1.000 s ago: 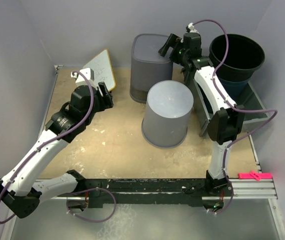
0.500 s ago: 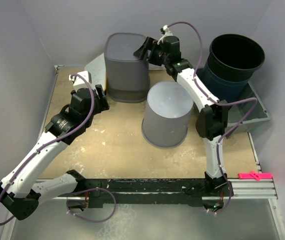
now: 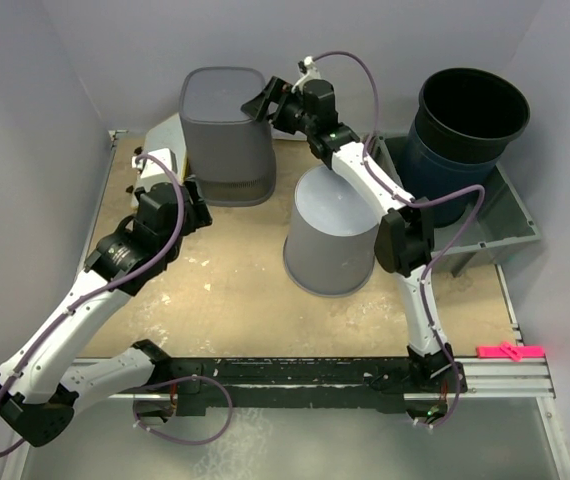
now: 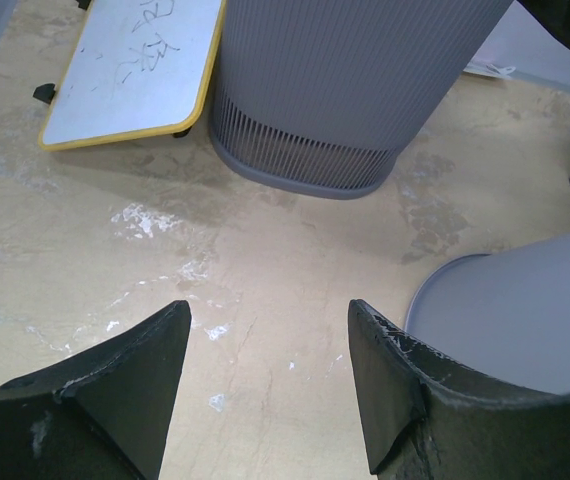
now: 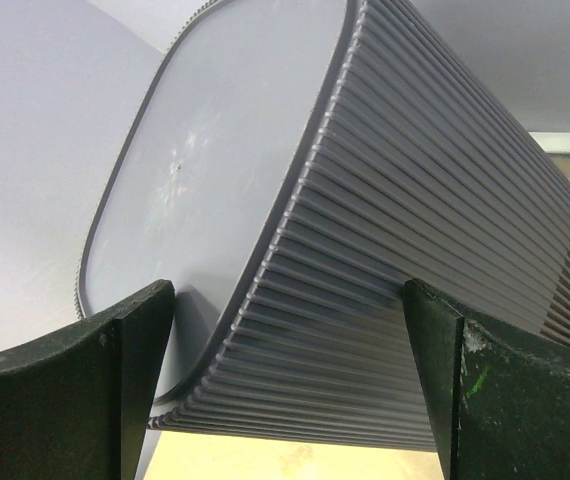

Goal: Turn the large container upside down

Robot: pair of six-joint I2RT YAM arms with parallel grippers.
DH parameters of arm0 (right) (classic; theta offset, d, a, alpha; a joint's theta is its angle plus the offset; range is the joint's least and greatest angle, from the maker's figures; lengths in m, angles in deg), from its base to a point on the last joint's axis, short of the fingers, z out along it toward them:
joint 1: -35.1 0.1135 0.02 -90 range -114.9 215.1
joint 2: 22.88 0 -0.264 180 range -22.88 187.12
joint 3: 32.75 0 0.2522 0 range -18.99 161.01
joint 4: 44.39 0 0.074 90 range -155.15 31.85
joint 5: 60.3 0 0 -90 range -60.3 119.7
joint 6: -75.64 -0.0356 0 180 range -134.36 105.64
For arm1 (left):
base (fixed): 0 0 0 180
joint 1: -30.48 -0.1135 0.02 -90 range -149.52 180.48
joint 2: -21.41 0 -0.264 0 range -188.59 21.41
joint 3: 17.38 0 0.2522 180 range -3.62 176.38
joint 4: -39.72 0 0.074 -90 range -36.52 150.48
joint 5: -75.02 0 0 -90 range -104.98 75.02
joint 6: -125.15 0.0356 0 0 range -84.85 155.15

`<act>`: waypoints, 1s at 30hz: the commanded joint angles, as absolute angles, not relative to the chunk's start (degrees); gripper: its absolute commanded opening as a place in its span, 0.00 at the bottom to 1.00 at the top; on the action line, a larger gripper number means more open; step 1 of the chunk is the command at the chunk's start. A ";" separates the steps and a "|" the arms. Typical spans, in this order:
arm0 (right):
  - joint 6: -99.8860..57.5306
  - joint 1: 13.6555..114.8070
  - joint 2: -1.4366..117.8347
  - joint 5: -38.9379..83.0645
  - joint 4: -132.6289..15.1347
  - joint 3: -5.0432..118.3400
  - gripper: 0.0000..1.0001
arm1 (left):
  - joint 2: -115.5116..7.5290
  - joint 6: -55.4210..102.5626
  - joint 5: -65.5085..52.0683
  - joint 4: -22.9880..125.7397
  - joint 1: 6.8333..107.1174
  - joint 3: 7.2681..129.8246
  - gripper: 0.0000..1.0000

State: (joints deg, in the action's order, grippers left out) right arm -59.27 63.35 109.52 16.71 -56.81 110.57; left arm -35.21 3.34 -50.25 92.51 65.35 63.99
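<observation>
Ribbed bin point(image 3: 225, 135) shifted left along the tabletop point(image 3: 235, 290) over the last second, base up, now right beside the whiteboard point(image 4: 130, 65). Right hand point(image 3: 265, 103) at its top edge, fingers spread, not gripping. Left hand point(image 4: 265, 390) released, idle. Inversion looks done.

Soft, even overhead light fills the workspace; the ribbed container point(image 3: 227, 133) casts a faint shadow at its base. Wrist views stay sharp, though near fingers point(image 4: 130, 390) blur slightly.
</observation>
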 commanded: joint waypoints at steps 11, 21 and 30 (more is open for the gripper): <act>-64.69 69.23 117.19 14.21 -53.87 119.22 0.96 | -32.93 2.84 -52.64 93.70 65.00 63.17 0.61; -55.08 65.08 103.50 17.79 -62.08 115.36 1.00 | -31.96 2.01 -49.43 93.73 65.02 63.12 0.61; -41.79 61.38 81.01 17.16 -72.40 103.39 1.00 | -31.50 1.41 -45.79 91.13 65.06 63.11 0.61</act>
State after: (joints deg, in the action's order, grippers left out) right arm -52.19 62.11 94.24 18.00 -68.02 109.57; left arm -32.65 2.73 -47.91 94.25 65.35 63.10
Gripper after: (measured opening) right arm 0.996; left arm 0.613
